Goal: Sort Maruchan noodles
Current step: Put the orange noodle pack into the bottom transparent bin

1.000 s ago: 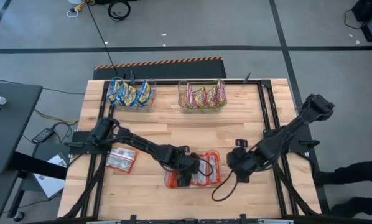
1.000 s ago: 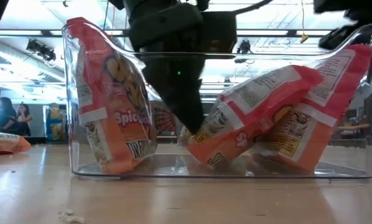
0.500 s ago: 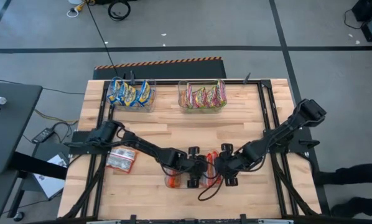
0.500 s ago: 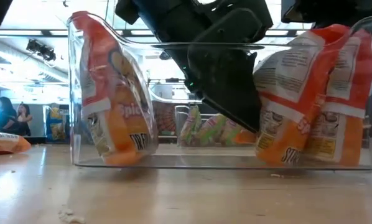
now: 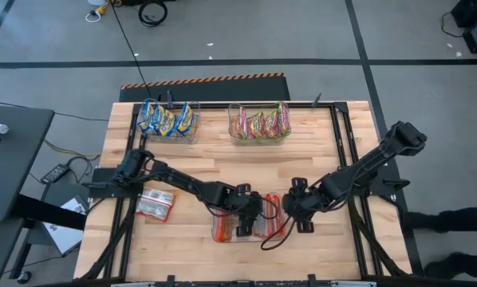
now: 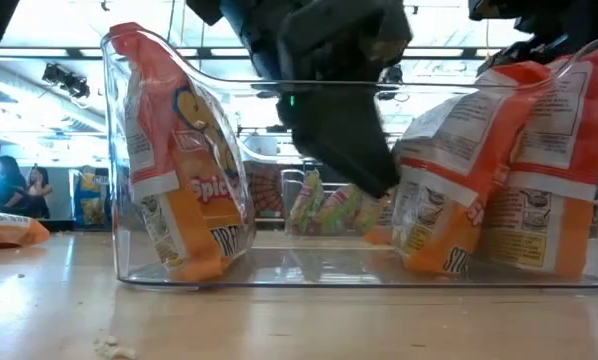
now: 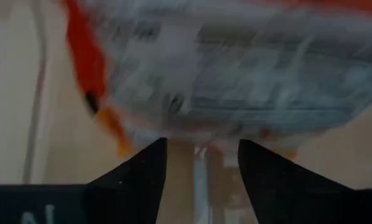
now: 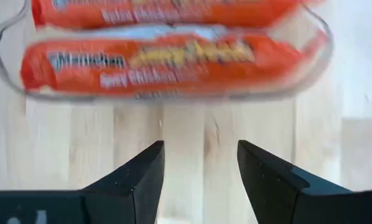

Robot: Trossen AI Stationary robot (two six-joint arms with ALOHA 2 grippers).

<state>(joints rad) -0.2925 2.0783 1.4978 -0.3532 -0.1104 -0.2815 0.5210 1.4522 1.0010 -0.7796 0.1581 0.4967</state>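
A clear bin (image 5: pixel 222 233) at the table's near middle holds red-orange Maruchan packets. One leans at its left end (image 6: pixel 179 190) and two stand at its right end (image 6: pixel 449 200). My left gripper (image 5: pixel 248 222) reaches down into the bin, open, its tips (image 7: pixel 201 155) just short of a packet's printed face (image 7: pixel 236 81). My right gripper (image 5: pixel 293 209) is open and empty beside the bin's right end, facing the packets (image 8: pixel 167 59) over bare wood. One red packet (image 5: pixel 155 205) lies flat on the table to the left. My left gripper (image 6: pixel 369 175) stands right beside the nearer upright red-orange packet (image 6: pixel 419 190) in the bin. Whether a finger touches the packet, I cannot tell. Nothing is between its two fingers.
Two clear bins stand at the far edge, one with blue-yellow packets (image 5: pixel 168 119) and one with green-pink packets (image 5: pixel 260 123). Black frame rails run along both table sides. Bare wood lies between the far bins and the near bin.
My left gripper has gone toward the bin's right end inside the bin. The two packets that leaned over toward the right now stand upright against that end. My right gripper went toward the bin, then drew back a little to the right.
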